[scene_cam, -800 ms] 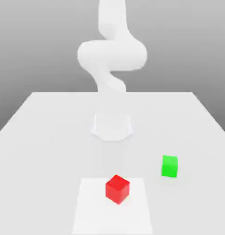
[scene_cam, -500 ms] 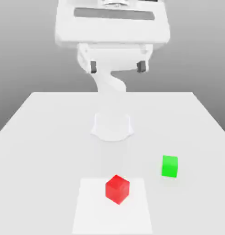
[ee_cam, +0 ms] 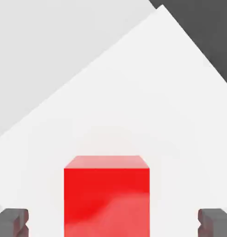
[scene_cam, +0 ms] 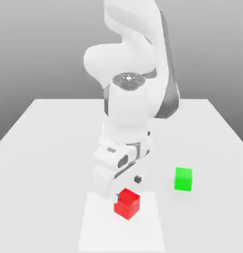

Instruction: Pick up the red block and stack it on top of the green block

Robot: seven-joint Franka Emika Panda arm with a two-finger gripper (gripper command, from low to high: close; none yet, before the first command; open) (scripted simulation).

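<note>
Bending low, the arm [scene_cam: 133,99] sets its spread fingers [ee_cam: 12,221] astride the red block [ee_cam: 107,196].

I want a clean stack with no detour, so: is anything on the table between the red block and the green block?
Nothing visible. The red block sits on a white square patch, and the green block stands apart toward the exterior view's right, with bare table between them. The gripper straddles the red block, fingers open.

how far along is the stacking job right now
Early. Done: the gripper is lined up, open, its fingertips either side of the red block, not touching it. In hand: closing on it. Left: lifting it and setting it on the green block, which sits apart on the table.
</note>
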